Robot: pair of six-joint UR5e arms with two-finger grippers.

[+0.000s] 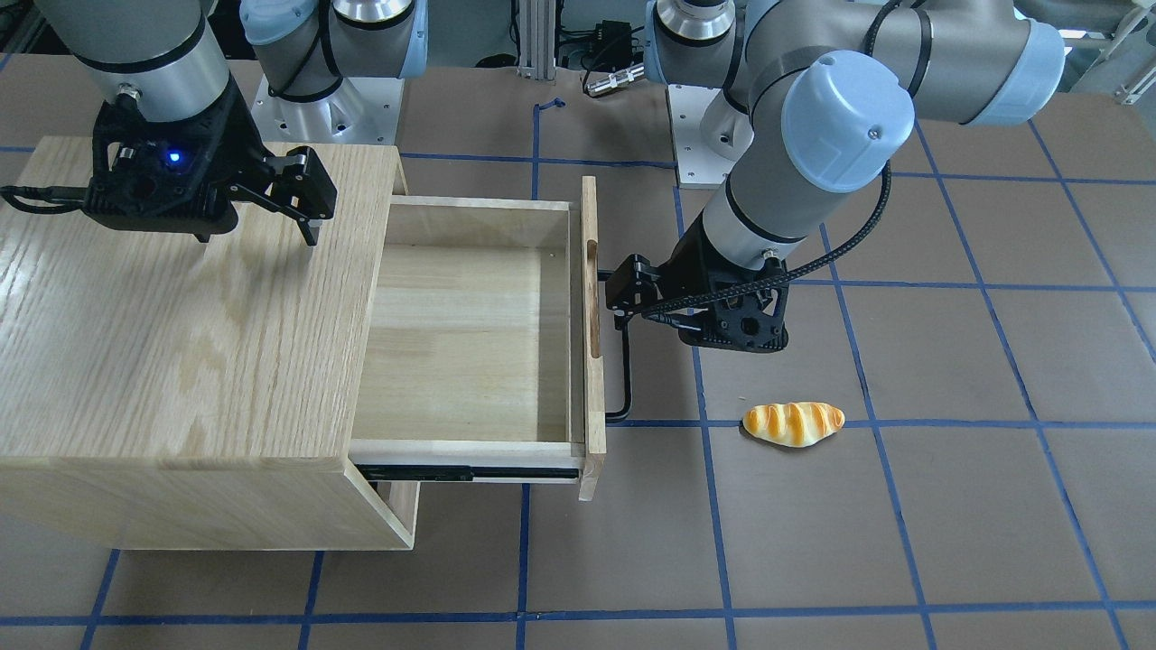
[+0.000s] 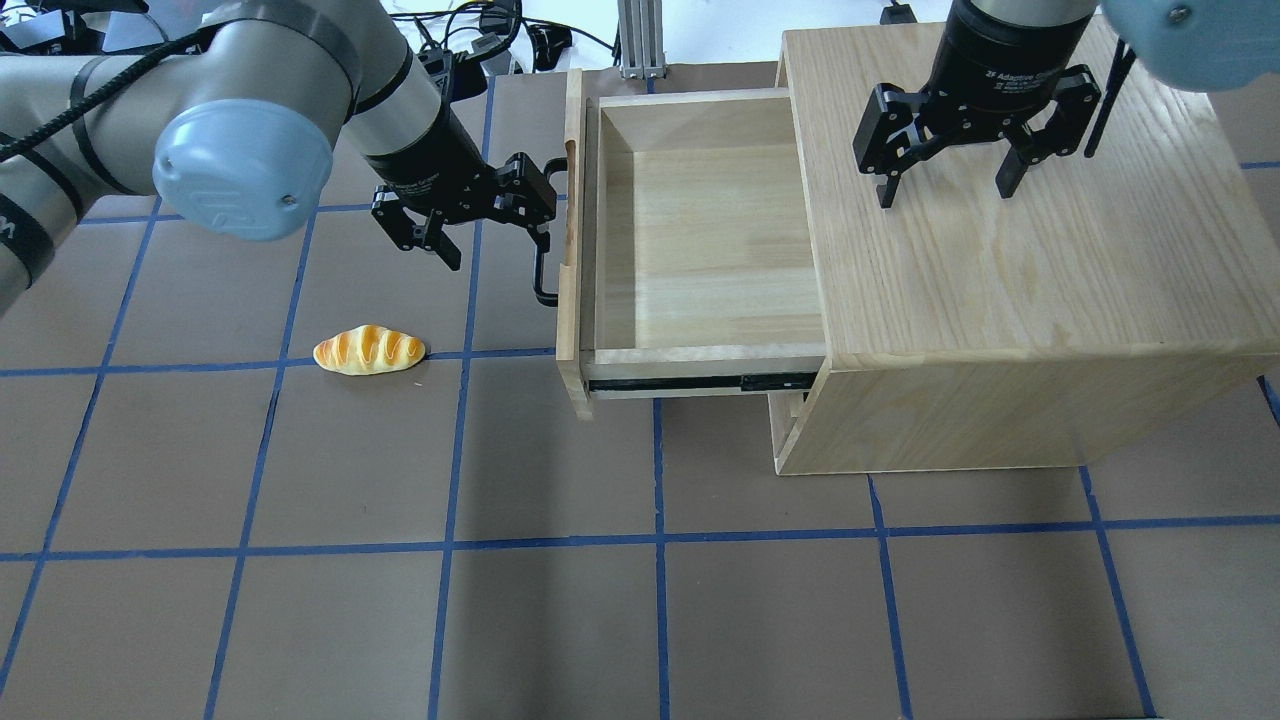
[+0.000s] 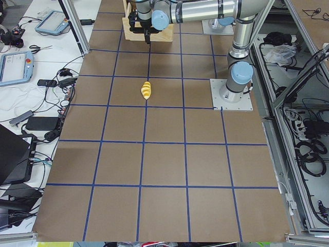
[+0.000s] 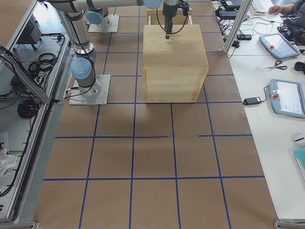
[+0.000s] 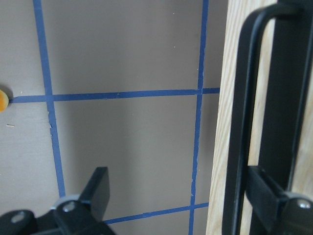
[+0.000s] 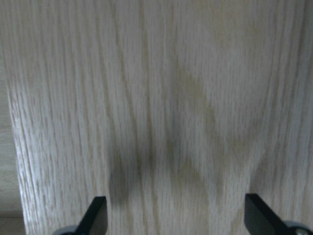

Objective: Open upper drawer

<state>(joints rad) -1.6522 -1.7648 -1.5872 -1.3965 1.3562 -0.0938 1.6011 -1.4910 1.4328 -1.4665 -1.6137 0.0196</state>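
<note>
The left gripper (image 2: pixel 490 228) has its jaws spread. One finger (image 5: pixel 266 193) is tucked between the long black metal bar handle (image 2: pixel 539 275) and the drawer front. The other hangs free over the brown table with its blue tape grid (image 2: pixel 560 620). Whether the tucked finger presses on the bar I cannot make out, and the gripper covers the far end of the handle.

The light wooden upper drawer (image 2: pixel 700 250) stands well out to the left of the pale oak cabinet (image 2: pixel 1000 290), with its back end hidden under the cabinet top. Its pale floor and walls lie in plain view, and a black side rail (image 2: pixel 690 382) shows along its near side. Only a sliver of the lower front panel (image 2: pixel 783 420) peeks out beneath.

The right gripper (image 2: pixel 947 188) is over the cabinet top, jaws wide apart. Its tips do not touch the wood.

A glazed golden bread roll (image 2: pixel 369 351) lies on the table, left of the drawer and well apart from it.
</note>
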